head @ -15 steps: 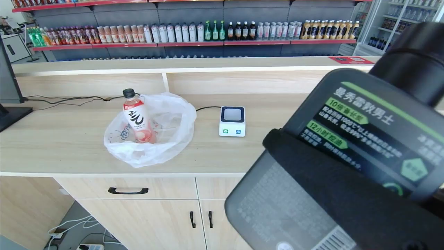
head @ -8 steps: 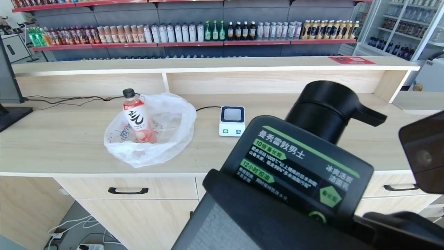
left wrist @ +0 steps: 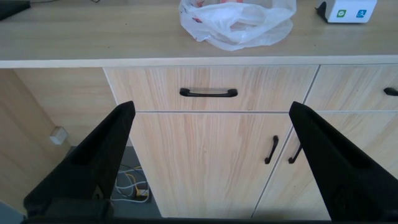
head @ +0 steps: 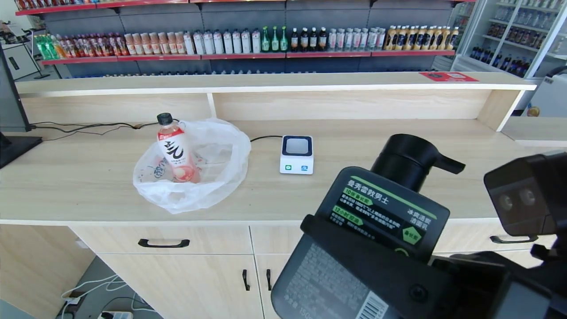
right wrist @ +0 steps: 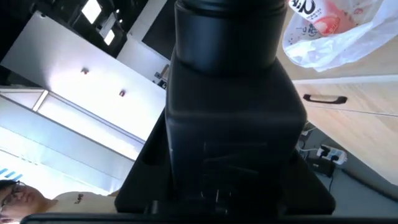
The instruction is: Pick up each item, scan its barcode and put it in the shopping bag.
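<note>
Pump bottle, black with a green-striped label, sits clamped in the right gripper, whose dark finger crosses its body just below the label; in the right wrist view the same bottle is seen from its pump end, gripped on both sides. In the head view it hangs in the air in front of the counter, at about 5 o'clock from the scanner and well apart from it, with its pump head towards 12 o'clock, its spout towards 3 o'clock and a barcode at its near end. The scanner, a small white box with a dark window on top, stands on the counter at 3 o'clock from the shopping bag. The white bag lies open and crumpled, and a drink bottle with a black cap stands in it, leaning slightly. The left gripper is empty, its fingers spread wide, low in front of the drawer under the counter edge.
</note>
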Robot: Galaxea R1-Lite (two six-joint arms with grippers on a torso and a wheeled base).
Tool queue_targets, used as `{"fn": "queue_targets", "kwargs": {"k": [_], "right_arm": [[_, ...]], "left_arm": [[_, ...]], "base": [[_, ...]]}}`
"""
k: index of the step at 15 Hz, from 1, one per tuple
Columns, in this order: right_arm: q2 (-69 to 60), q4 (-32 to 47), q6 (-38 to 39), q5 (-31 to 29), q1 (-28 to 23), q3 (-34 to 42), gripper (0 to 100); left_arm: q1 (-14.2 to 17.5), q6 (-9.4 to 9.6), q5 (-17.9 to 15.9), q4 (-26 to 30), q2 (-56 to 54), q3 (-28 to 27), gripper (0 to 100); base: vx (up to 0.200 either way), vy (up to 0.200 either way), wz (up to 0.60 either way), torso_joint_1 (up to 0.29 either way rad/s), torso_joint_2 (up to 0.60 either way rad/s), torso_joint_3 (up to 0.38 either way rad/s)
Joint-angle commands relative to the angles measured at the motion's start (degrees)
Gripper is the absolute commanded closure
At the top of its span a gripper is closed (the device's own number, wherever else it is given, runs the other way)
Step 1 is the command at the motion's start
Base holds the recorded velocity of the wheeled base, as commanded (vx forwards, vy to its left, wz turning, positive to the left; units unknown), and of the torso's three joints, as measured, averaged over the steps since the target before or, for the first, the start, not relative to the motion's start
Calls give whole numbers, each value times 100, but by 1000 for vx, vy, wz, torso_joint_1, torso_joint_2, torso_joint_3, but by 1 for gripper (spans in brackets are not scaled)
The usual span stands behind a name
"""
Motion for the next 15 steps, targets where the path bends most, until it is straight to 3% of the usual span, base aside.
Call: {"fn": "queue_targets", "kwargs": {"k": [1,7,12,15], "right_arm": [[-11,-4,6,262,-387,-8,100],[15,365,-99,1114,-800,-403,100],[173,374,-117,2213,-1942,-535,100],[191,374,-108,2503,-2144,-509,100]], "left_arm": [[0,-1,2,-4,-2,0,0],[0,-1,2,-4,-2,0,0],[0,-45,2,5,-2,0,0],[0,-36,2,5,-2,0,0]], "base": [[0,0,0,0,0,0],[0,0,0,0,0,0],[0,0,0,0,0,0],[0,0,0,0,0,0]]}}
